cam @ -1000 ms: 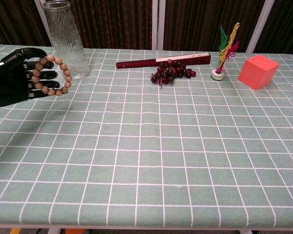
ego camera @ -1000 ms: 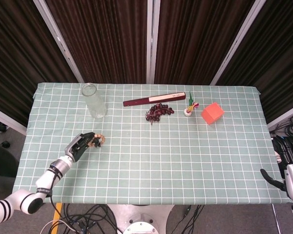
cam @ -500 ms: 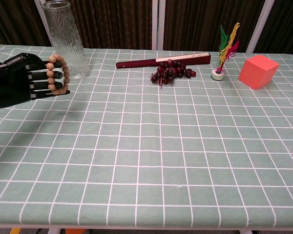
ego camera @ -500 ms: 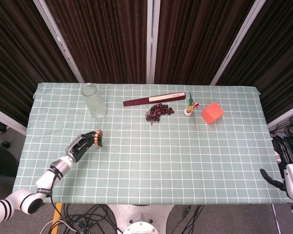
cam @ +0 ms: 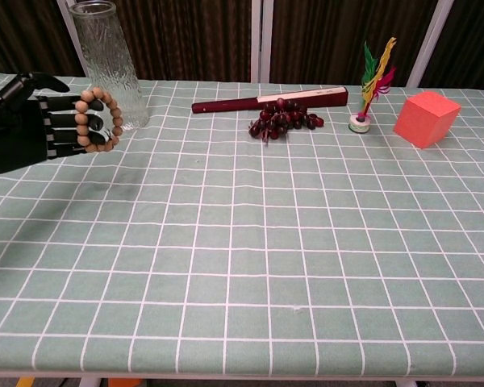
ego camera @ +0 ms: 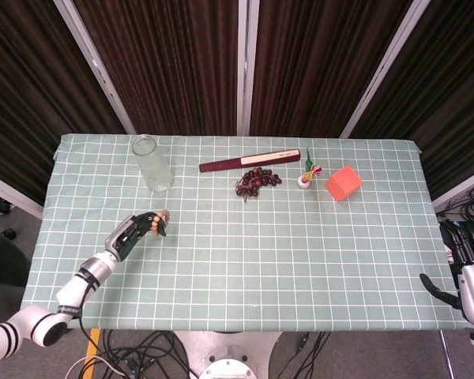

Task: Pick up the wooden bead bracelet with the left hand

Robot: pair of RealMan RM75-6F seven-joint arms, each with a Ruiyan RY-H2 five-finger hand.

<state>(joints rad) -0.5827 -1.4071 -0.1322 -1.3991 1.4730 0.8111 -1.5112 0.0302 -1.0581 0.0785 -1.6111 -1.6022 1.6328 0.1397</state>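
Observation:
My left hand [cam: 24, 125] is black and hovers over the table's left side, holding the wooden bead bracelet [cam: 97, 121] looped around its fingertips, clear of the cloth. In the head view the same left hand [ego camera: 133, 232] shows with the bracelet [ego camera: 161, 219] at its tip. My right hand [ego camera: 468, 264] hangs beyond the table's right edge, fingers spread, holding nothing.
A tall glass vase [cam: 109, 64] stands just behind the left hand. At the back lie a dark red folded fan [cam: 270, 99], a bunch of dark grapes [cam: 282, 121], a feathered shuttlecock [cam: 366, 93] and an orange-red cube [cam: 423, 118]. The checked green cloth [cam: 250, 258] covers the table.
The left hand has shifted a little with the bracelet, and the bead loop has turned from hanging wide to sitting tighter against the fingertips. The right hand has not moved.

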